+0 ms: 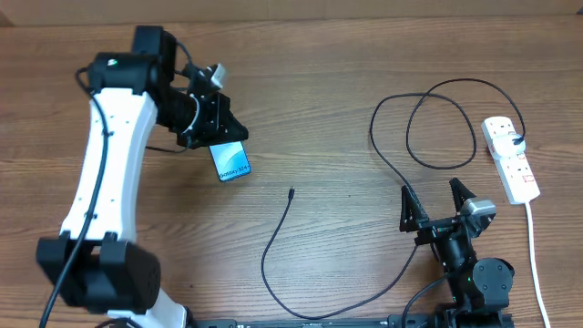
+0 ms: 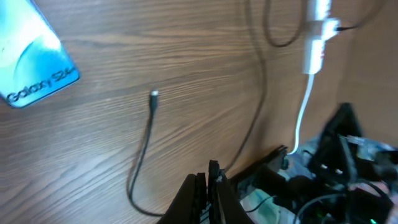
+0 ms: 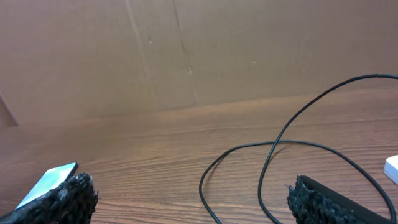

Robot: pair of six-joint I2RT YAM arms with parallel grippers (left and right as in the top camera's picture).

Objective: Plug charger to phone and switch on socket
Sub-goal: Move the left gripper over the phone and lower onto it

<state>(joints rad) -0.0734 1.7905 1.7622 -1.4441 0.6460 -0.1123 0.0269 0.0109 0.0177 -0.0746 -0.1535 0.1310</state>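
From overhead, the phone [image 1: 231, 162] is a slim slab with a bright blue-cyan screen and "Galaxy S24" printed at its near end. It lies flat on the table [image 1: 137, 273], with its far end hidden under the tips of the left hand [image 1: 237, 132]. The white left arm reaches far out from its base, bent at the elbow, with its black hand angled down over the phone. The hand is well above the phone and does not touch it. The charger [image 1: 290, 197] is a thin black cable. Its small plug end lies between the two hands, nearer the left one, and the cable then sweeps past the right hand [image 1: 433, 205] in loose loops to the socket [image 1: 510, 159]. The socket is a white strip with red switches, lying beyond the outer side of the right hand, and its white cord [image 1: 536, 255] trails back beside that arm. The right arm sits folded low at its base, and its hand points away from the base with its fingers spread wide. In the left wrist view, the left hand [image 2: 208, 186] has its fingers pressed almost together with nothing between them. The phone [image 2: 31, 62] lies ahead and off to one side, the plug end of the charger [image 2: 153, 96] lies straight ahead, and the blurred socket [image 2: 317, 31] is far beyond. In the right wrist view, the right hand [image 3: 193, 196] gapes wide and grips nothing. Loops of the charger [image 3: 273, 144] lie on the table just ahead of it, a sliver of the phone [image 3: 50, 180] shows by its left fingertip, and a corner of the socket [image 3: 392, 168] shows past its right one.
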